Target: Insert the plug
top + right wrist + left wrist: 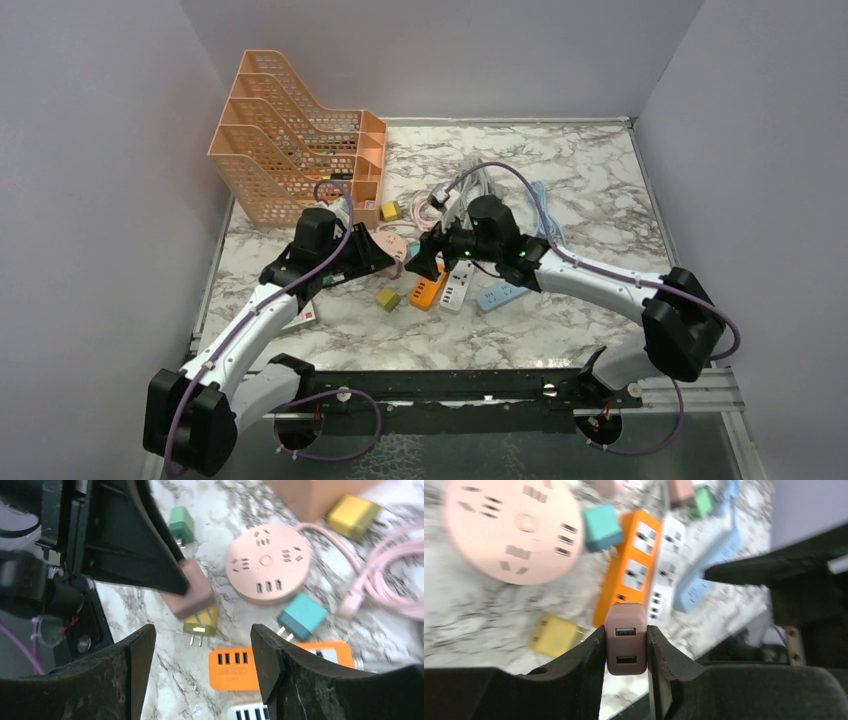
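Plug (625, 639): a smooth mauve block with rounded corners, which you have pinched by its flat sides in the left gripper (625, 630), held above the marble table (469, 615). Its two USB ports face the wrist camera and its long axis runs up that view; the prongs are hidden. Beneath it lie an orange strip (626, 570), white strip (669, 560), round pink hub (511, 527), teal cube (601, 526) and yellow cube (555, 635). Your right gripper (202, 630) hangs close by, jaws wide apart and empty.
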Robot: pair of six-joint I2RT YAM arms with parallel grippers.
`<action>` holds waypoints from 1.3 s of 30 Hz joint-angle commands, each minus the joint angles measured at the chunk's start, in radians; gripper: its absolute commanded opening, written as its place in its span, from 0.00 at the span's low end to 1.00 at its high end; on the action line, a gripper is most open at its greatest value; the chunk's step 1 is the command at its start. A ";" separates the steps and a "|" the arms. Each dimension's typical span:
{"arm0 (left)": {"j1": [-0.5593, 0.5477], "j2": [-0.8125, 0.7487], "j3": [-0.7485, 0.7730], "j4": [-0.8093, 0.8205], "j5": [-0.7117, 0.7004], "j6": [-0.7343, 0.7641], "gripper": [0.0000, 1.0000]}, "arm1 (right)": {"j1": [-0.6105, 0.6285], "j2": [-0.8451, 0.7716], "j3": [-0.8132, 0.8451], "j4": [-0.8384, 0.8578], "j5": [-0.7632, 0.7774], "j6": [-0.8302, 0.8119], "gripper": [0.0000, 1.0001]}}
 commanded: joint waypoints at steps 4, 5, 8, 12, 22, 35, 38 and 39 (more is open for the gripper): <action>0.000 -0.014 0.039 -0.132 -0.442 0.038 0.22 | -0.002 -0.129 -0.181 0.052 0.344 0.291 0.67; 0.000 0.007 0.048 -0.133 -0.456 0.035 0.21 | -0.002 -0.138 -0.192 0.049 0.357 0.310 0.66; -0.005 0.065 0.086 -0.134 -0.507 -0.005 0.17 | -0.002 -0.159 -0.198 -0.018 0.438 0.392 0.66; -0.068 0.113 0.121 -0.131 -0.679 -0.123 0.15 | -0.003 -0.182 -0.218 -0.059 0.507 0.475 0.65; -0.159 0.217 0.214 -0.135 -0.887 -0.370 0.00 | -0.002 -0.182 -0.218 -0.157 0.569 0.511 0.65; -0.244 0.458 0.413 -0.338 -0.982 -0.647 0.00 | -0.002 -0.212 -0.214 -0.147 0.532 0.450 0.66; -0.247 0.488 0.442 -0.398 -1.014 -0.697 0.00 | -0.003 -0.208 -0.211 -0.160 0.539 0.459 0.66; -0.248 0.495 0.449 -0.416 -1.020 -0.712 0.00 | -0.002 -0.209 -0.211 -0.164 0.542 0.459 0.66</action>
